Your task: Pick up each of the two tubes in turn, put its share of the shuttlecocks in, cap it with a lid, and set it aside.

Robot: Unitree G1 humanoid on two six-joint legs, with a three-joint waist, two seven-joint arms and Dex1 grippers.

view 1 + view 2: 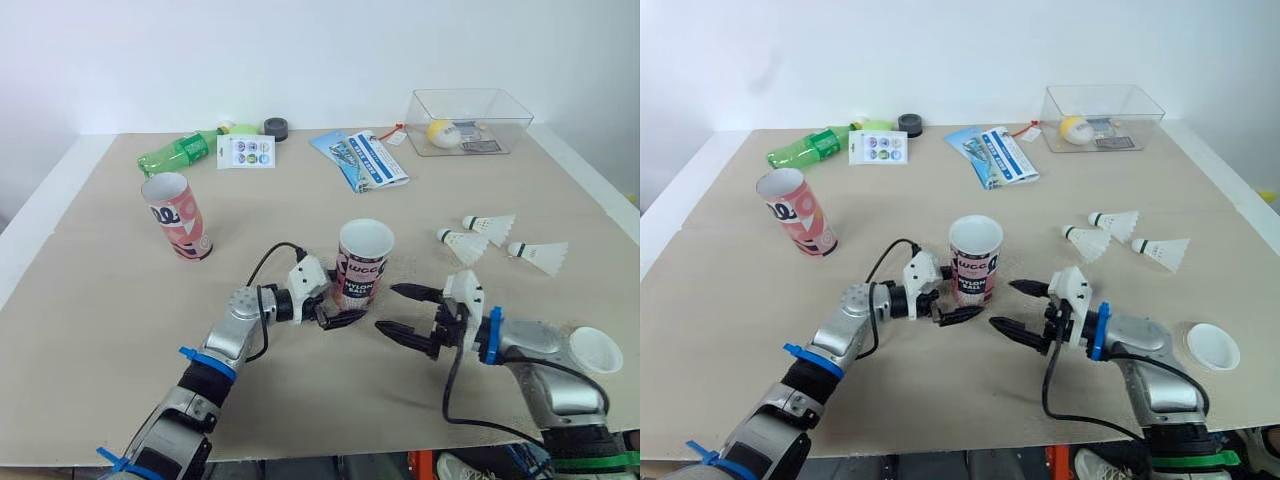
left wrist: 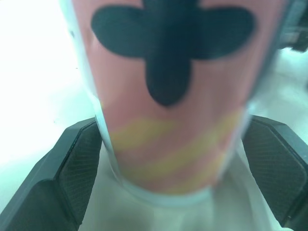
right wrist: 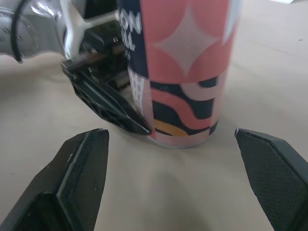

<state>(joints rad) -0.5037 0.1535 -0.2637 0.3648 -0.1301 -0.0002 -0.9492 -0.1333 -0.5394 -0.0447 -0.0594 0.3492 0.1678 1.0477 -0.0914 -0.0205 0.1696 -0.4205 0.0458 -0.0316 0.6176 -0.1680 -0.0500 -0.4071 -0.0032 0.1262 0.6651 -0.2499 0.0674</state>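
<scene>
Beige tabletop (image 1: 90,260), white wall behind. The near tube (image 1: 365,262) stands upright at centre, long axis vertical, mouth open; its label reads "NYLON BALL". The left gripper (image 1: 343,300) is open around its base, one finger on each side. The right gripper (image 1: 386,308), fingers spread, points at it from just beside, on the right. Three shuttlecocks (image 1: 468,243) and a white lid (image 1: 597,350) lie nearer that arm. The second tube (image 1: 177,215) stands far left.

Both head eyes look forward and down over the bench (image 1: 100,300). Each wrist camera sits close against the middle tube (image 1: 362,262), from opposite sides.
</scene>
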